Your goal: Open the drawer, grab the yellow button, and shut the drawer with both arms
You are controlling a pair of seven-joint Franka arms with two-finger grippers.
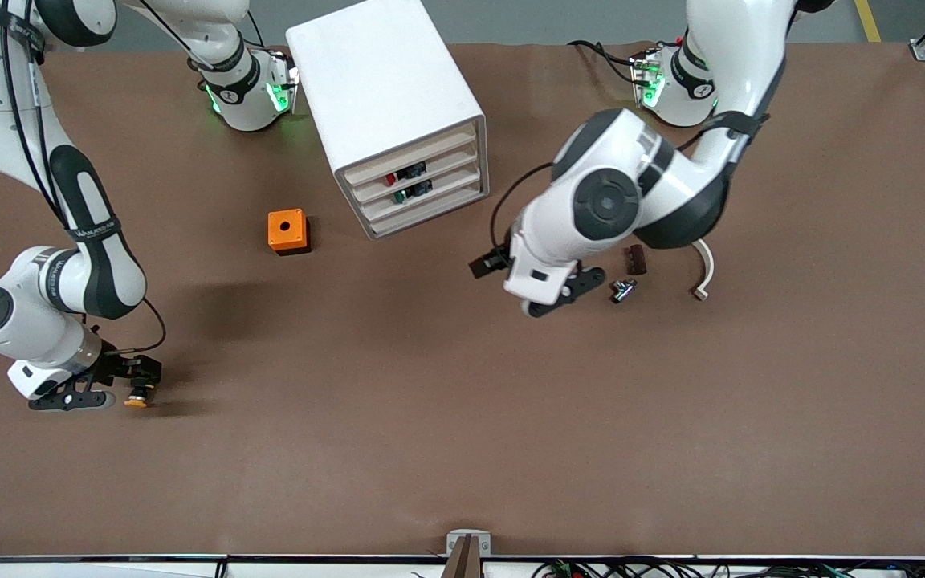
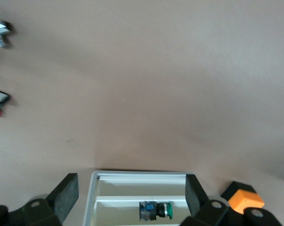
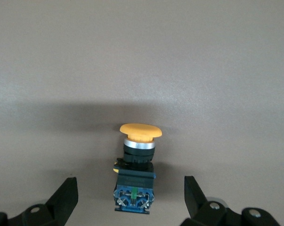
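At the lower left of the front view, the right gripper (image 1: 113, 384) sits low over the table (image 1: 462, 449), fingers spread apart and released; the button (image 1: 137, 396) lies on the table between them, orange cap outward, touched by neither finger (image 3: 61, 200). Higher, at mid-frame, the left gripper (image 1: 565, 291) hangs open and empty beside a small metal part (image 1: 622, 289). Toward the upper centre, an orange cube (image 1: 287, 231) lies beside the cabinet (image 1: 386, 104), whose top drawer (image 1: 413, 160) is shut.
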